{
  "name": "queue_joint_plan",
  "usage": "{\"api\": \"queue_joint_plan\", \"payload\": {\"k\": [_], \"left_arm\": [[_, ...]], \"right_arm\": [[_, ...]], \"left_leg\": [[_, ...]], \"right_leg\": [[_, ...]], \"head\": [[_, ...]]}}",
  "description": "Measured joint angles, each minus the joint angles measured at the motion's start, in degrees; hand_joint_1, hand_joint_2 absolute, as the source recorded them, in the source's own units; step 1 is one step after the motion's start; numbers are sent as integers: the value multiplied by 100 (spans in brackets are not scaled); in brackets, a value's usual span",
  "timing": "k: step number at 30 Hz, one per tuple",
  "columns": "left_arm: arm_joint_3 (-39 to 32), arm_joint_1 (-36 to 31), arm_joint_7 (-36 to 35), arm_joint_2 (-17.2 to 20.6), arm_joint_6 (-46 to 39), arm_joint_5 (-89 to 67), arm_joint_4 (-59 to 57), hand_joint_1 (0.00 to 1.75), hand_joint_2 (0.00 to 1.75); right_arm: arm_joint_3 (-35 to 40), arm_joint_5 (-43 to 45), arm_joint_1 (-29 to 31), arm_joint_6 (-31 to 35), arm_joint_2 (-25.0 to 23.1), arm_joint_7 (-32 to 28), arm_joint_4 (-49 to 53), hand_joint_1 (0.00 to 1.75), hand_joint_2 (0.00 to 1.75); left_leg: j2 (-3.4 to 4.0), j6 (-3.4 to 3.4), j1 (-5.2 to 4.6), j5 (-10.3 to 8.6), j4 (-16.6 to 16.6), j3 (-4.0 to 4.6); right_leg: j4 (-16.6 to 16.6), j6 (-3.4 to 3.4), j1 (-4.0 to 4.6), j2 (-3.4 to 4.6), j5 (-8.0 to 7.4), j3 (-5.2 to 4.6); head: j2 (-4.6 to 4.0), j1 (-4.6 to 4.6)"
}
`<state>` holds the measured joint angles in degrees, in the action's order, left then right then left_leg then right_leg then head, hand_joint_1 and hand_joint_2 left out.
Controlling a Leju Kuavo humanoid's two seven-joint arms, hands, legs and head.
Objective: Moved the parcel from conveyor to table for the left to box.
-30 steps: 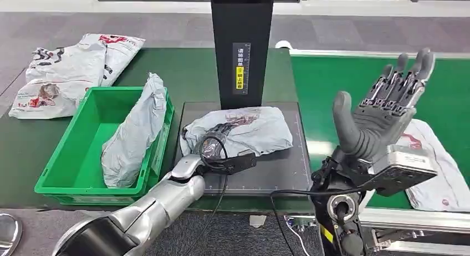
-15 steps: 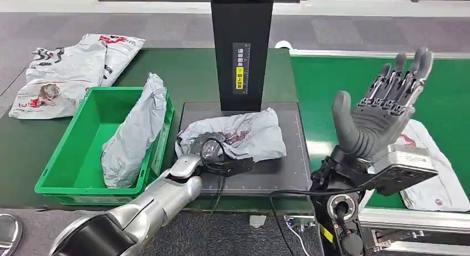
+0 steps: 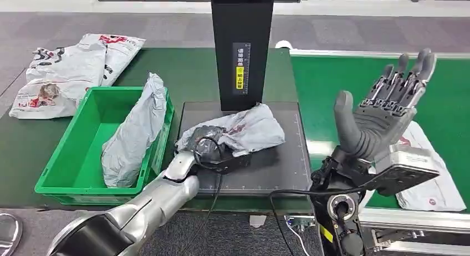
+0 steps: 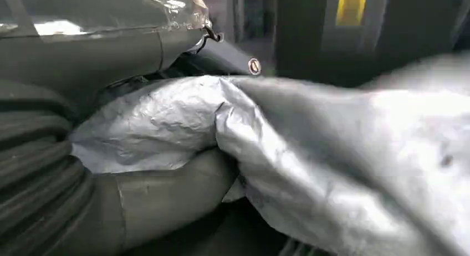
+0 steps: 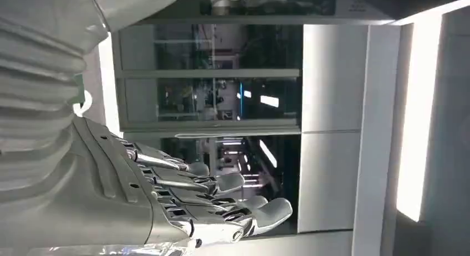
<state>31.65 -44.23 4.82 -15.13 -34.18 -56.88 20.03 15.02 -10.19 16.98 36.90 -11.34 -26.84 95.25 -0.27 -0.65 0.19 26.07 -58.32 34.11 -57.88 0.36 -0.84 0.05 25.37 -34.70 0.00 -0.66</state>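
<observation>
Parcel [image 3: 244, 131] dragged left by grasping left robot hand [image 3: 213, 150]; wrist cam shows thumb [image 4: 166, 195] underneath.

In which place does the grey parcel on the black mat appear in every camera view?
Head view: the grey parcel lies on the black mat, below the black post; the left robot hand grips its near end.
Left wrist view: the parcel crosses the middle, crumpled, with the thick grey thumb pressed against it.
Right wrist view: the parcel is not in it.
Shared landmark: the post's yellow label.
</observation>
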Motion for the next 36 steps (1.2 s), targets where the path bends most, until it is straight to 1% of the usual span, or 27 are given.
{"api": "queue_joint_plan", "payload": {"k": [1, 2, 5, 9, 12, 14, 16, 20, 22, 25, 29, 32, 36], "left_arm": [[-86, 0, 240, 0, -216, 100, 203, 175, 175], [-171, 0, 309, 4, -252, 112, 439, 175, 175], [-344, 21, 173, 33, -27, -19, 1191, 175, 175], [-495, 104, 182, 66, -29, -65, 1663, 175, 175], [-562, 196, 608, 90, -407, 128, 1954, 175, 175], [-654, 397, 665, 138, -455, 145, 2599, 175, 175], [-718, 457, 615, 206, -416, 145, 3178, 175, 175], [-886, 861, 563, 459, -471, 68, 4665, 175, 175], [-991, 947, 488, 562, -517, -155, 5132, 175, 175], [-1272, 1117, 164, 701, -536, -866, 5637, 175, 175], [-1707, 1285, -283, 935, -569, -1813, 5896, 175, 175], [-2062, 1421, -415, 1076, -569, -2083, 5982, 175, 175], [-2440, 1707, -758, 1224, -569, -2605, 6089, 175, 175]], "right_arm": [[0, -9, -19, 20, 0, -11, 0, 0, 175], [0, -9, -38, 35, 2, -22, 0, 0, 175], [0, -9, -87, 46, 2, -55, 2, 0, 175], [0, -9, -99, 48, 2, -76, 2, 0, 175], [0, -20, -108, 76, 2, -76, 2, 0, 175], [0, -35, -143, 109, 4, -79, 2, 0, 175], [0, -39, -194, 118, 22, -87, 2, 0, 175], [-46, -44, -342, 179, 57, -114, 64, 0, 175], [-85, -61, -434, 216, 70, -131, 127, 0, 175], [-98, -129, -580, 258, 92, -153, 290, 0, 175], [-199, -199, -822, 299, 114, -118, 494, 0, 175], [-251, -230, -924, 308, 133, -94, 599, 0, 175], [-289, -284, -1007, 308, 146, -26, 678, 0, 175]], "left_leg": [[-1, 0, 0, 0, 0, 2], [-1, 0, 0, 0, 0, 2], [0, 1, -1, 3, 0, 3], [1, 1, 0, 3, 0, 3], [1, 1, 1, 2, 1, 3], [1, 1, 1, 2, 1, 3], [1, 1, 2, 3, 1, 5], [8, -3, 3, 7, 1, 5], [0, -3, 3, 7, 2, 6], [4, -3, 3, 8, 3, 5], [4, -3, 3, 8, 4, 4], [9, -3, 4, 7, 4, 2], [10, -4, 4, 7, 4, 1]], "right_leg": [[0, 0, 0, -2, 0, 0], [0, 0, 0, -2, 0, 0], [0, 0, -1, 2, 1, 0], [0, 0, 0, 1, 1, -1], [0, 0, 1, 1, 1, -1], [0, 0, 2, 4, 1, -2], [0, 0, 2, 2, 2, -3], [0, 0, 3, 10, 5, -7], [0, -3, 3, 0, 8, -6], [0, -3, 3, 5, 9, -6], [0, -3, 3, 5, 9, -6], [0, -3, 4, 7, 9, -6], [0, -4, 3, 9, 9, -5]], "head": [[2, 0], [0, 2], [2, 0], [2, 0], [2, 0], [0, 2], [2, 0], [0, 0], [0, 0], [0, 0], [0, 2], [0, 0], [0, 0]]}}
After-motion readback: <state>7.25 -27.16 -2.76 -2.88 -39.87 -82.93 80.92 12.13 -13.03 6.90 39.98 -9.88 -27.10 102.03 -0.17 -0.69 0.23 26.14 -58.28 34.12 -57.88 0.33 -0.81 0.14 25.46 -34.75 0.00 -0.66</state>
